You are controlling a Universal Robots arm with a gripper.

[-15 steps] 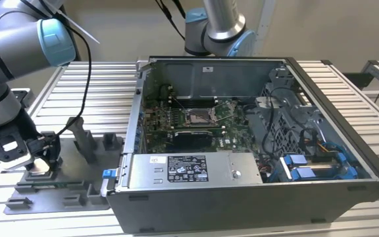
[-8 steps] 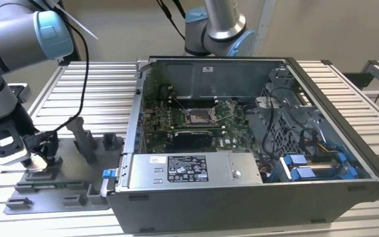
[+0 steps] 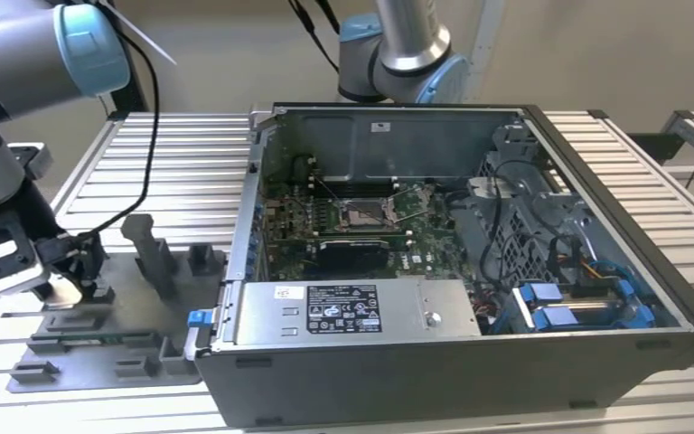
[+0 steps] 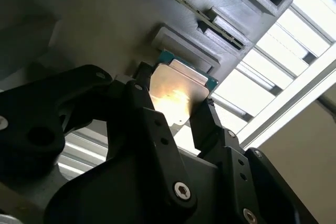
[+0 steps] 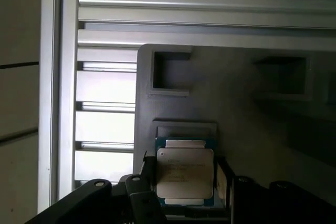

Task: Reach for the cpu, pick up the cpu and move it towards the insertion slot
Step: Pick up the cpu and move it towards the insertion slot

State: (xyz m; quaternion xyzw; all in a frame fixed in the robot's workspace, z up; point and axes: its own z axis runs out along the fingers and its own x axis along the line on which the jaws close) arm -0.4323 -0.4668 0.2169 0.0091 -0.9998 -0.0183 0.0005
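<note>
Exterior view first: the arm is bent down over the grey fixture that lies on the desk, with the tool low at the fixture's far end from the case. The case sits just beside the fixture, on the exterior view's right. The slot is well apart from the fixture, down on the green board inside the case, and looks bare.

Second wrist view: the cpu sits between the two black fingers, just above the fixture's stepped blocks. The tool looks pressed onto two opposite edges of the chip, so I'd call it pinching the cpu.

First wrist view: same story. The cpu is face up and lined up with its nest on the fixture, but as far as I can tell it's already lifted a little off.

So my read is we're just past the grab itself: reach done, pick-up under way, carry not begun. Getting it clear of the fixture calls for a straight lift with the chip kept level. There also has to be enough height over the fixture to clear the case wall.
</note>
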